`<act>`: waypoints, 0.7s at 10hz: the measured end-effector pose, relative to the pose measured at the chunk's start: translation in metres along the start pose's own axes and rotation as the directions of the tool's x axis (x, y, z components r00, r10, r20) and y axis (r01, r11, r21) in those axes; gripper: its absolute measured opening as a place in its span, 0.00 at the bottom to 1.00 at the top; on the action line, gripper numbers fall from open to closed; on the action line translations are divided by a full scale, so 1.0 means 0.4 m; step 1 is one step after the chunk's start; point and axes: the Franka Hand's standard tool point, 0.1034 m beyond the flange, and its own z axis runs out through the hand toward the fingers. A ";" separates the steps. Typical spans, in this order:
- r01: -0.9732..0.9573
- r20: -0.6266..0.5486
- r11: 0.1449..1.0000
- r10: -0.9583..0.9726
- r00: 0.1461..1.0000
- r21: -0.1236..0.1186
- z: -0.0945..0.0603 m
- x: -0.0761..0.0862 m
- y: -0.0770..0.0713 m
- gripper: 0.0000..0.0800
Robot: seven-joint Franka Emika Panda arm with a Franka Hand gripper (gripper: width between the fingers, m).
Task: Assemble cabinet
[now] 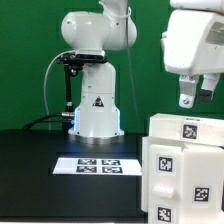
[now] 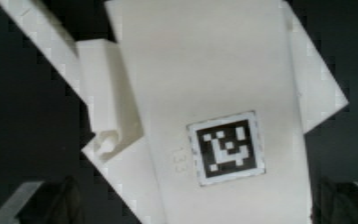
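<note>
The cabinet (image 1: pixel 184 168) is a group of white parts with black-and-white tags at the exterior view's lower right, close to the camera. My gripper (image 1: pixel 197 98) hangs in the air above it, open, with nothing between its fingers. In the wrist view a white cabinet panel (image 2: pixel 194 90) with one square tag (image 2: pixel 226 148) fills most of the picture, lying on top of the cabinet's other white parts. The dark fingertips (image 2: pixel 23 205) stand wide apart at the two corners, on either side of the panel and well above it.
The marker board (image 1: pixel 100 164) lies flat on the black table (image 1: pixel 40 180) in front of the arm's white base (image 1: pixel 95 108). A black stand with cables (image 1: pixel 66 85) rises at the base's left. A green wall closes the back.
</note>
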 end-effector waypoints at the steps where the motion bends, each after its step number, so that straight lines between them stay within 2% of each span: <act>1: 0.040 0.001 0.999 -0.040 0.999 -0.004 0.003 0.002 -0.002 0.81; 3: 0.120 0.006 0.993 -0.120 0.993 0.005 0.014 -0.006 -0.005 0.81; 6: 0.085 0.015 0.996 -0.085 0.996 0.018 0.035 -0.002 -0.025 0.81; 7: 0.079 0.010 0.997 -0.079 0.997 0.015 0.040 0.008 -0.034 0.81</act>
